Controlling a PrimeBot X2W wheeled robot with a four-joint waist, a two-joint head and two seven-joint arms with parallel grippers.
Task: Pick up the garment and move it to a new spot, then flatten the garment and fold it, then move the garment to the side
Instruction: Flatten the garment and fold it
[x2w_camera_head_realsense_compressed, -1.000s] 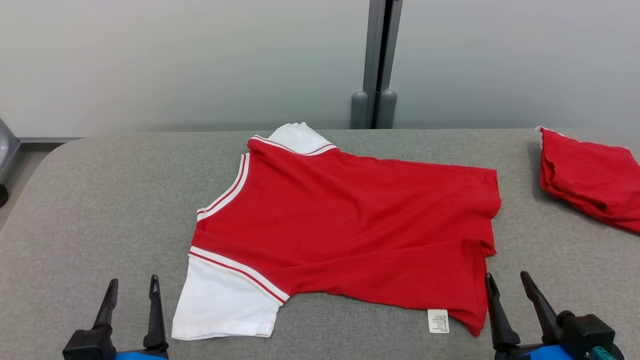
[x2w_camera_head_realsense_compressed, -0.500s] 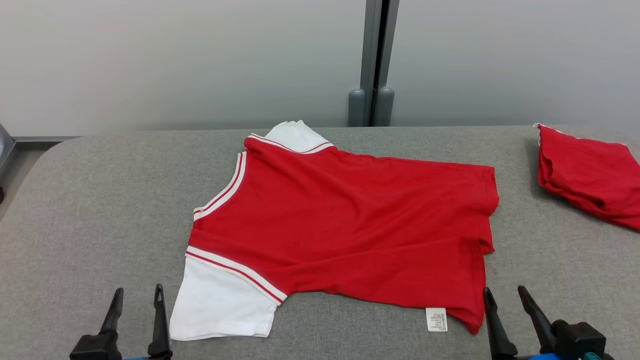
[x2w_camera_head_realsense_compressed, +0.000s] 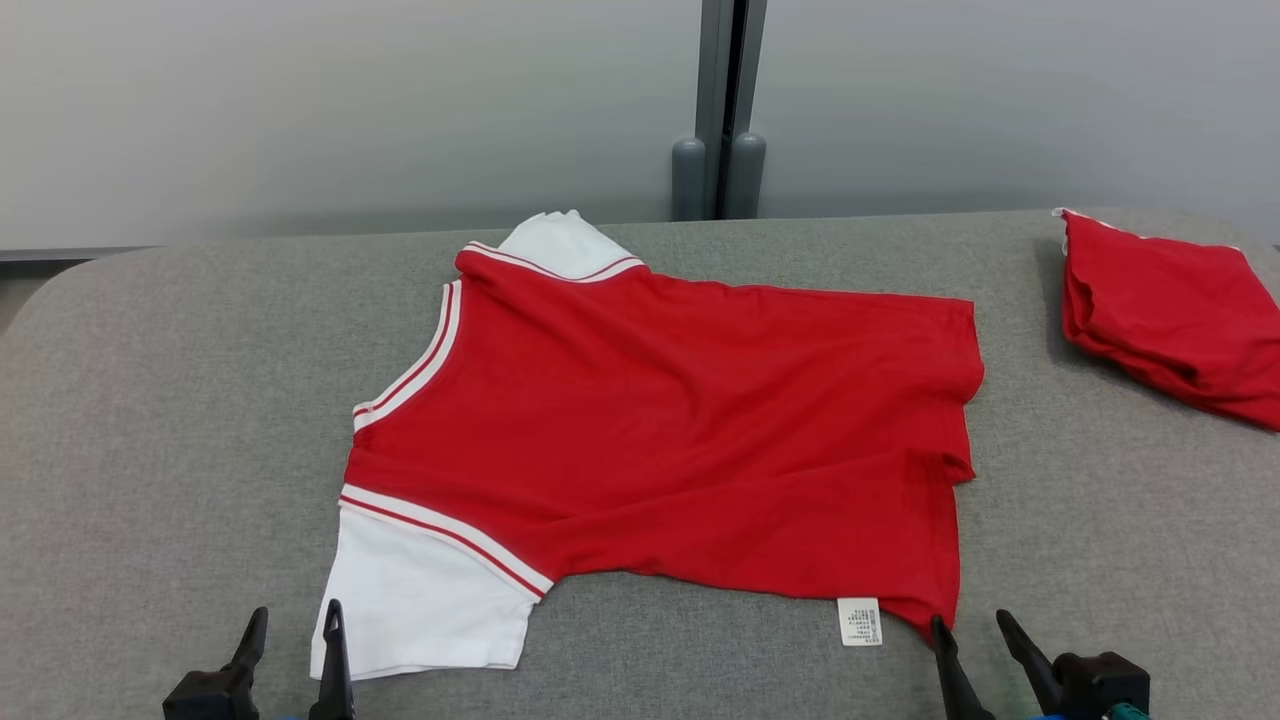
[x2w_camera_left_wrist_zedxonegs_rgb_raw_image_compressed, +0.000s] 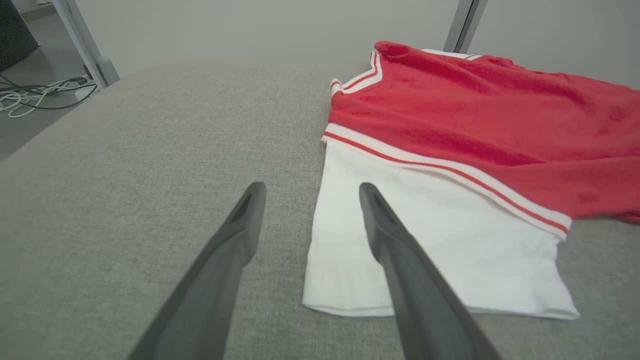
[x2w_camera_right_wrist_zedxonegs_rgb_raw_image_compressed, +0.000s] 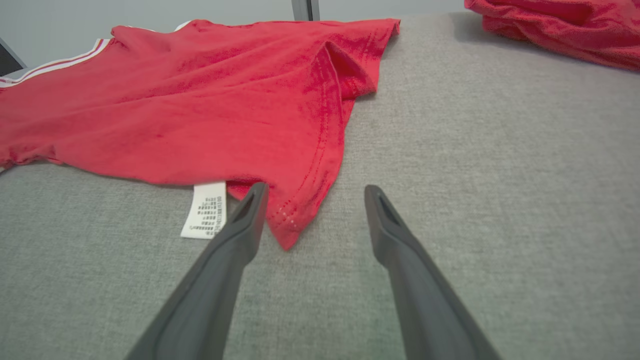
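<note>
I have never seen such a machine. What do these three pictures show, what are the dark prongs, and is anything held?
It is a two-armed wheeled robot. The wide picture comes from a camera on its head, looking down at a grey table. The dark prongs are the fingers of its left gripper and right gripper. The other two come from wrist cameras, looking along those fingers. A red shirt lies spread on the table, its white sleeve near the left gripper, its label near the right one. Another red garment lies at the far right. Both grippers are open, holding nothing.
</note>
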